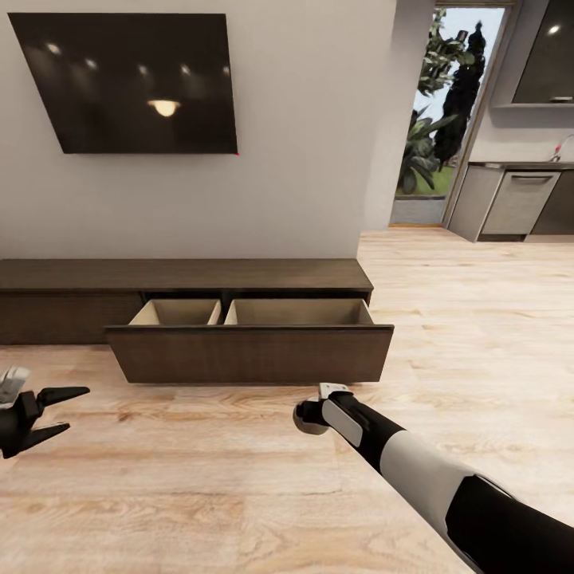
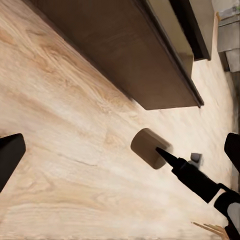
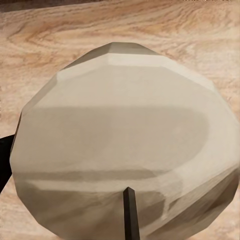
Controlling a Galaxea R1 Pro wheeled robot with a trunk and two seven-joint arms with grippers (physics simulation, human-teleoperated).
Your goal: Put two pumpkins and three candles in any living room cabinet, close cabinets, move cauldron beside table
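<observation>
The long dark-brown cabinet [image 1: 183, 275] runs along the wall under the TV. Its wide front panel [image 1: 247, 351] is pulled out, showing two pale wood compartments [image 1: 299, 311] with nothing in them. My right gripper [image 1: 309, 418] hangs low over the plank floor just in front of that panel, shut on a beige-grey candle [image 2: 147, 147]. In the right wrist view the candle [image 3: 120, 140] sits very close between the fingers [image 3: 130, 215]. My left gripper [image 1: 68, 413] is open and holds nothing, out at the left, away from the cabinet.
A black TV [image 1: 127, 80] hangs on the wall above the cabinet. Grey kitchen units [image 1: 518, 203] and a glazed doorway [image 1: 442, 119] lie at the back right. Light plank floor [image 1: 239, 494] stretches in front of the cabinet.
</observation>
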